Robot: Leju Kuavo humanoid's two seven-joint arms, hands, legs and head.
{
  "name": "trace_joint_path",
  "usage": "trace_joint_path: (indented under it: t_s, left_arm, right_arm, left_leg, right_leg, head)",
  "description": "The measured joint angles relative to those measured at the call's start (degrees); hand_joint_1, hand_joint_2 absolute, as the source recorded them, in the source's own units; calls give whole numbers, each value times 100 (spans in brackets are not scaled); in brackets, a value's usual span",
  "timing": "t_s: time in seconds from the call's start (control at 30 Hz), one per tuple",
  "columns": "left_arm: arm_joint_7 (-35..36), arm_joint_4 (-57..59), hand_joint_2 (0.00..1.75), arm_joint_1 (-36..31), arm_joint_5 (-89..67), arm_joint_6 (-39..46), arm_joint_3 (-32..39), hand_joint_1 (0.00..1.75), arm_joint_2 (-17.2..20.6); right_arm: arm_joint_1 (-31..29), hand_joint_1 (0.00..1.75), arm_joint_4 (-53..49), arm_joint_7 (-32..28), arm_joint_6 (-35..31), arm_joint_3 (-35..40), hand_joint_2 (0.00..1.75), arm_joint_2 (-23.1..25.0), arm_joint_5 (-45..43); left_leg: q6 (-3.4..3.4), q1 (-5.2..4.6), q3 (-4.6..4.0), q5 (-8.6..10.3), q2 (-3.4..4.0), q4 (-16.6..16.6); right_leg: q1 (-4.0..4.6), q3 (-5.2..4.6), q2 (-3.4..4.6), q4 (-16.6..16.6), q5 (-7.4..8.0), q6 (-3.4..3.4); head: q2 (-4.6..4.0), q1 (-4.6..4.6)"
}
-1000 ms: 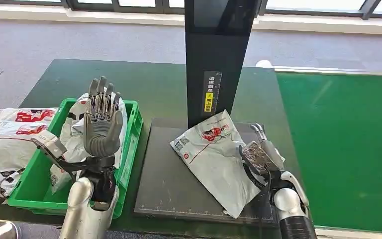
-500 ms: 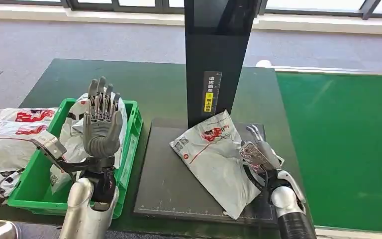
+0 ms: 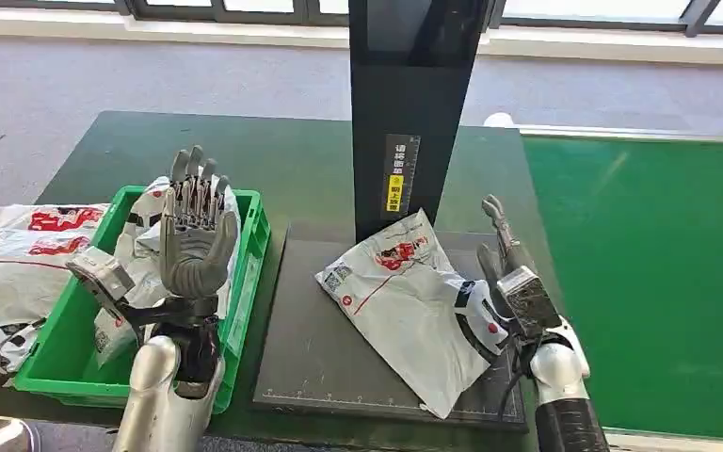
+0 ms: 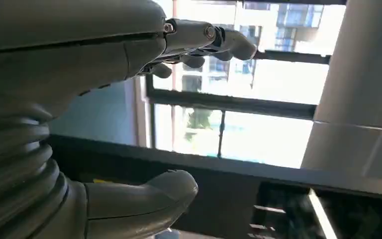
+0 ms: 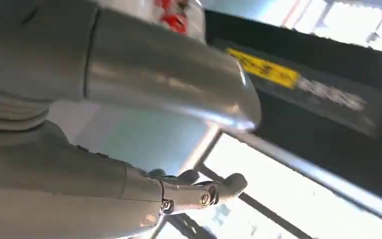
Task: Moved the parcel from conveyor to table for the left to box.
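A: Head view first. Where is the parcel (image 3: pixel 405 306)?

B: It lies flat on the dark scanning plate (image 3: pixel 315 353) on the table (image 3: pixel 282 160), just in front of the black post (image 3: pixel 412 104). Its far corner nearly touches the post's base, and its near corner reaches the plate's front edge.

A: And the right hand (image 3: pixel 508 268)?

B: It is at the parcel's right edge, fingers stretched out and pointing away from the robot, apart, gripping nothing. Whether the heel of the hand touches the bag I cannot tell.

A: The right wrist view?

B: It agrees: thumb (image 5: pixel 179 89) and fingers (image 5: pixel 204 191) lie wide apart with nothing between them, and a bit of the red-printed bag shows behind.

A: The left hand (image 3: pixel 193 235)?

B: Raised upright above the green crate (image 3: pixel 245 282), palm toward the robot, fingers straight and empty. The left wrist view shows the same wide gap.

A: What is in the crate?

B: Other white bags, and more of them (image 3: pixel 19 259) lie on the table to its left. The green conveyor (image 3: pixel 659 282) runs along the right.
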Motion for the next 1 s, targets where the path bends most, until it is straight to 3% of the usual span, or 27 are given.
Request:
trace_joint_path:
  t_s: [0.17, 0.23, 0.33, 0.47, 0.67, 1.0]
  left_arm:
    - [230, 492, 175, -187, -1281, 776, -197, 0, 2]
    - [380, 790, 175, -281, -1888, 1052, -380, 0, 6]
    - [606, 1341, 175, -485, -2625, 1252, -654, 0, 11]
    - [828, 2278, 175, -900, -3493, 1416, -1023, 0, -53]
    - [1263, 3670, 175, -1471, -4697, 1538, -1602, 0, -313]
    - [1665, 5263, 175, -1934, -5513, 1562, -2233, 0, -699]
  right_arm:
    - [162, 0, -750, -332, -706, -393, 175, 181, -425]
    - [223, 0, -987, -428, -1732, -516, 175, 247, 413]
    - [237, 0, -1138, -496, -3830, -540, 175, 350, 1739]
    - [252, 0, -1300, -459, -4942, -540, 175, 450, 2059]
    - [277, 0, -1573, -492, -5051, -723, 175, 662, 2123]
    - [149, 0, -1499, -489, -5055, -1112, 175, 937, 3067]
  left_leg:
    - [0, 0, 1, 0, -1, 0]
    - [0, -1, 0, 0, 0, 0]
    - [0, -1, 1, 0, 6, 2]
    - [0, -1, 2, 1, 5, 3]
    - [0, -2, 1, 1, 5, 3]
    - [1, -2, 1, 0, 7, 2]
  right_leg:
    - [0, 2, -2, 0, 0, 0]
    - [-1, 4, -2, 0, 1, 1]
    - [0, 0, 3, 0, 6, 2]
    - [0, 1, 3, 1, 6, 2]
    - [-1, 3, 3, 0, 7, 2]
    - [0, 2, 5, 1, 7, 2]
  head:
    - [0, 0]
    - [0, 2]
    - [-2, 0]
    - [0, 0]
    - [0, 2]
    - [0, 2]
